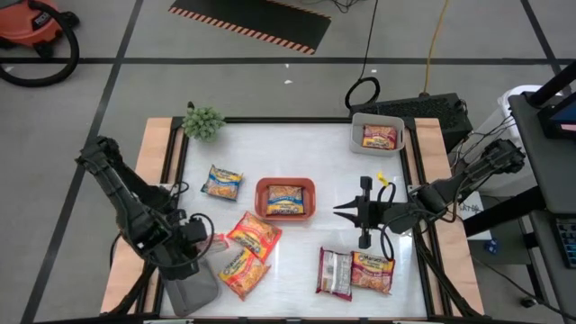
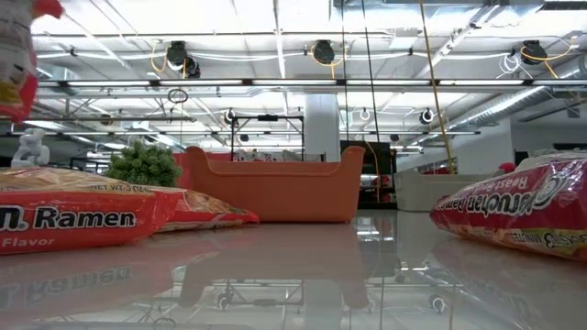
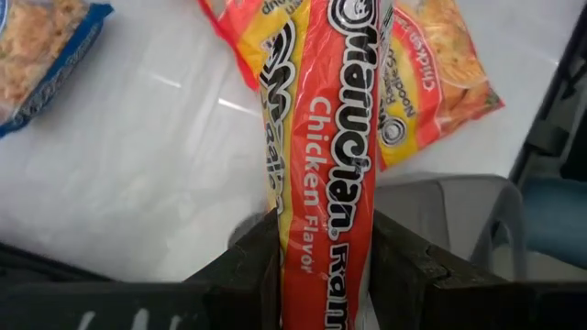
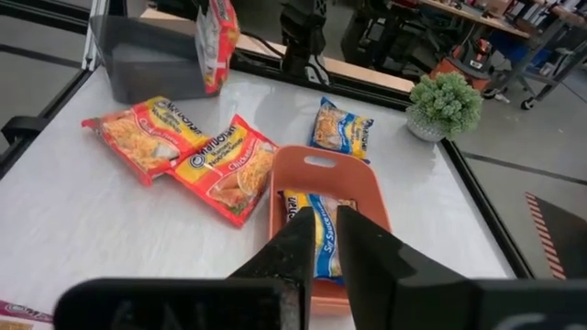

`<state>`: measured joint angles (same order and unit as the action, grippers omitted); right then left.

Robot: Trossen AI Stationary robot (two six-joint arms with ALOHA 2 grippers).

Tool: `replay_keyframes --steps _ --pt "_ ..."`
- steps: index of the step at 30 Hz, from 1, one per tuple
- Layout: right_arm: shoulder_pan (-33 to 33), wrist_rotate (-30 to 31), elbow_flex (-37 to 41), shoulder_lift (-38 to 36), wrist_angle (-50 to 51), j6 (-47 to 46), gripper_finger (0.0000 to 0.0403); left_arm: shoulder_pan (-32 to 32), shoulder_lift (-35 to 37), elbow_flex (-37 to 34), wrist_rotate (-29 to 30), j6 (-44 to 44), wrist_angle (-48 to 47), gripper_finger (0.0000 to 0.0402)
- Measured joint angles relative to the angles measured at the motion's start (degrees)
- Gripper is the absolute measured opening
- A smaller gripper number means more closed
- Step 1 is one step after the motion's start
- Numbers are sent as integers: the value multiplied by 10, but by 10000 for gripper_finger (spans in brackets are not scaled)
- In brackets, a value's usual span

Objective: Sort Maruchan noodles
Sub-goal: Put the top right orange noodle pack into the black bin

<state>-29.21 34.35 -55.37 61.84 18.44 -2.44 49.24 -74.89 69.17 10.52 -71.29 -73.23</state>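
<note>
My left gripper [image 1: 209,241] is at the near left, shut on an orange-red Maruchan noodles packet [image 3: 335,137] that hangs over the grey tray [image 1: 189,286]. The same packet shows in the right wrist view [image 4: 215,41]. Two orange packets [image 1: 255,234] [image 1: 243,270] and a blue one [image 1: 222,183] lie flat on the table. Another blue packet [image 1: 286,200] lies in the red tray [image 1: 261,200]. My right gripper [image 1: 340,213] hovers right of that tray, pointing toward it, shut and empty. My left gripper pinches one end of the packet [image 3: 321,266] between its two fingers [image 3: 257,266], coming steeply from above. The packet is bowed lengthways between the fingers and hangs below them, clear of the table, beside the grey tray's rim [image 3: 440,197].
Two red-pink packets [image 1: 371,272] [image 1: 335,273] lie at the near right, one of them white side up. A pale tray [image 1: 358,135] at the far right holds a packet [image 1: 380,137]. A small green plant [image 1: 203,121] stands at the far left corner.
</note>
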Motion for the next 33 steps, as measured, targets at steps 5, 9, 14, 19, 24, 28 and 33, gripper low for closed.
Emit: replay_keyframes --steps 5,9,14,19,24,28,33 --pt "0 -1 0 0 -1 1 38 41 0 4 -1 -73 -25 124" --pt "0 -1 0 0 -1 3 38 85 0 4 -7 -156 -36 124" --pt "0 -1 0 0 -1 7 38 128 -9 4 -6 -240 -36 124" --pt "0 -1 0 0 -1 -1 38 162 -35 4 -6 -291 -35 124" --pt "0 -1 0 0 -1 -18 38 182 -65 4 -9 -345 -36 124" --pt "0 -1 0 0 -1 -18 38 192 -90 4 -11 -356 -36 124" --pt "0 -1 0 0 -2 -18 38 196 -115 4 -34 -376 -36 124"
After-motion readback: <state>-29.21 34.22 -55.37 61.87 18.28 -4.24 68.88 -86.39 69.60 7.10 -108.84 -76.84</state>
